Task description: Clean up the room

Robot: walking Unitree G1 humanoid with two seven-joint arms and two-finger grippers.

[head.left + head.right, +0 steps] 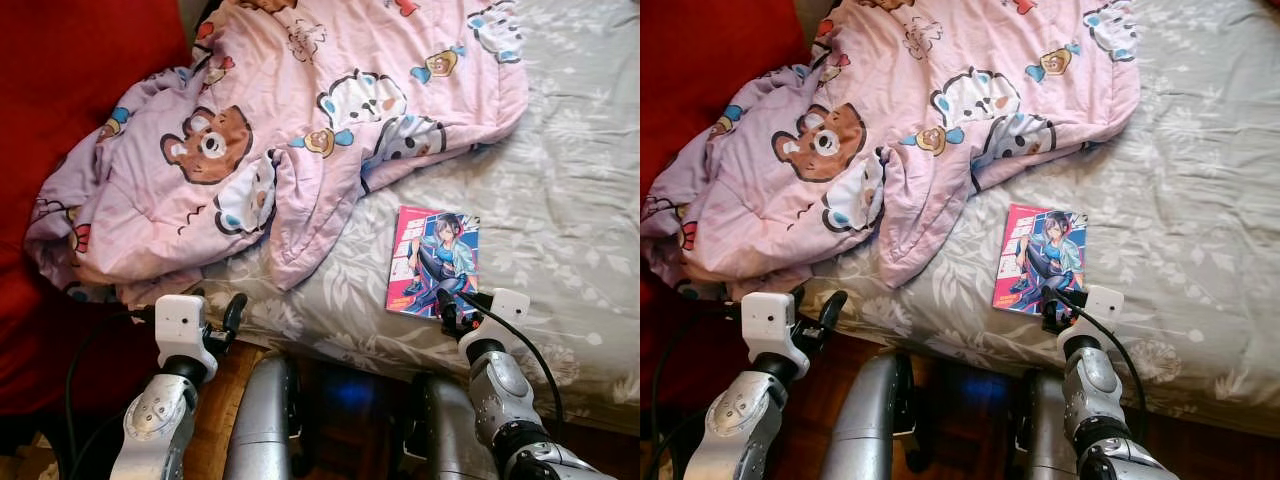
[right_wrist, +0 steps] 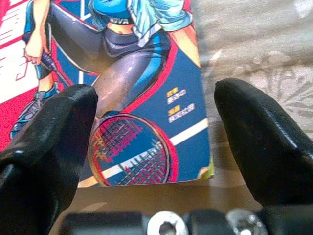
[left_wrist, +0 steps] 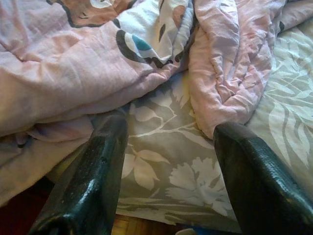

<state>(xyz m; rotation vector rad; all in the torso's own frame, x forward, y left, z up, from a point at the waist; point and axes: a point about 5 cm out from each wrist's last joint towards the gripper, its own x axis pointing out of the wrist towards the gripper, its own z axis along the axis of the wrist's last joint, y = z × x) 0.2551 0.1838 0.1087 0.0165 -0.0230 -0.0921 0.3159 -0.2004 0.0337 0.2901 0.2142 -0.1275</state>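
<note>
A comic book [image 1: 433, 262] with a pink and blue cover lies flat on the grey floral bed sheet [image 1: 570, 200], near the bed's front edge. My right gripper [image 1: 452, 308] is at the book's near edge, open. In the right wrist view its fingers [image 2: 254, 132] stand either side of the book's [image 2: 142, 83] near corner without touching it. A crumpled pink blanket [image 1: 290, 130] with cartoon bears covers the left of the bed. My left gripper [image 1: 225, 318] is open at the bed's edge, just short of the blanket's [image 3: 73, 63] hem, with nothing between its fingers [image 3: 93, 176].
A large red fabric mass [image 1: 70, 120] rises left of the bed. Wooden floor [image 1: 225, 400] shows below the mattress edge, between my silver legs [image 1: 262, 420]. The right part of the sheet is bare.
</note>
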